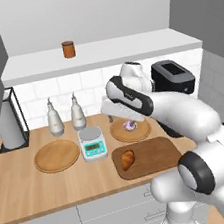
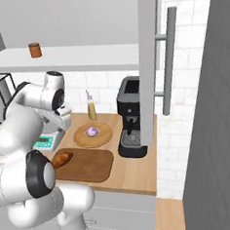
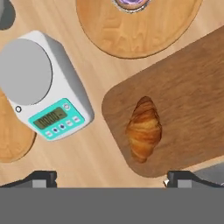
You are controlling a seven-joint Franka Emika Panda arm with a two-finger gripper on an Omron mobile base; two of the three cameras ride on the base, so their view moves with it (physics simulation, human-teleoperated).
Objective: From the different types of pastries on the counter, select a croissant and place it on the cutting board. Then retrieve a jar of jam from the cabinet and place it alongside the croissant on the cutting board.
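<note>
Above the cutting board [image 3: 183, 87] with its croissant [image 3: 144, 128], gripper [image 3: 111, 177] spread wide, empty.

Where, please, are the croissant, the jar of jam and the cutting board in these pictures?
croissant [image 3: 144, 129]: hand view, middle of its ridged back.
jar of jam [image 1: 68, 49]: left base view, side wall below the lid.
cutting board [image 1: 158, 154]: left base view, bare wood right of the pastry.

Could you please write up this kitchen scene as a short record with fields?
croissant: lying on the cutting board, near its end beside the scale
frosted pastry: on a round wooden plate behind the board
jam jar: upright on the cabinet shelf
claw: open, holding nothing, above the counter
task stage: croissant placed; jar not yet fetched
</note>
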